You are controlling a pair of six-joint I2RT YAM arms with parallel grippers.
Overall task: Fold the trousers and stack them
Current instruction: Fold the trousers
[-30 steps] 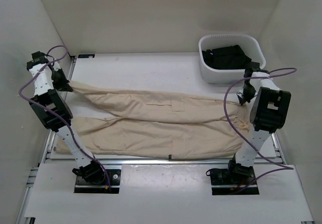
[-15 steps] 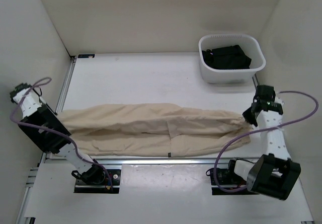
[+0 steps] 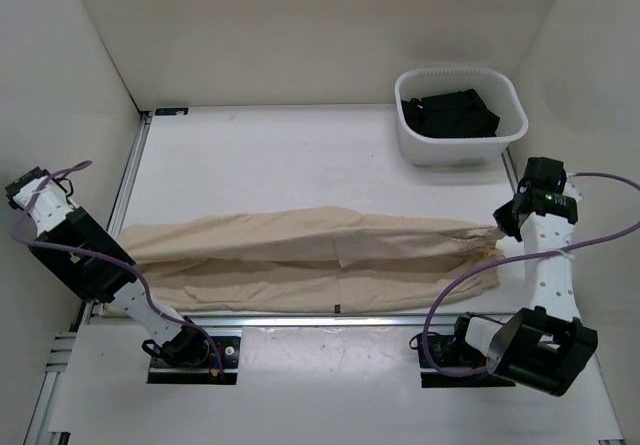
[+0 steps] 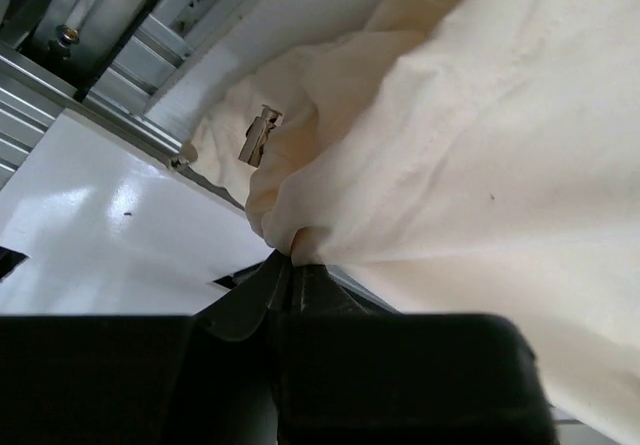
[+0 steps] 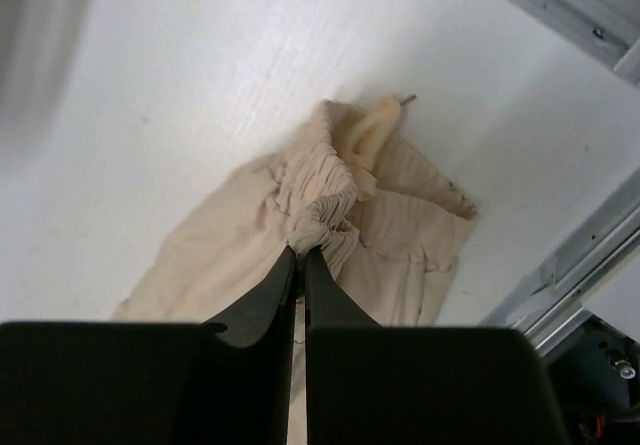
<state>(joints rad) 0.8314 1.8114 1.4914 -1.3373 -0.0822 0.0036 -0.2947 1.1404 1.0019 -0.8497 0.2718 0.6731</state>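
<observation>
As left end effector and right end effector are clamping the trousers, they are holding them taut lengthwise, seemingly for folding.

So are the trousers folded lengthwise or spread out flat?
Folded lengthwise: the trousers form one long narrow band, an upper layer draped over the lower one.

The trousers are matt, wrinkled cloth. The surface is smooth, faintly glossy; its near rail is bare metal.
</observation>
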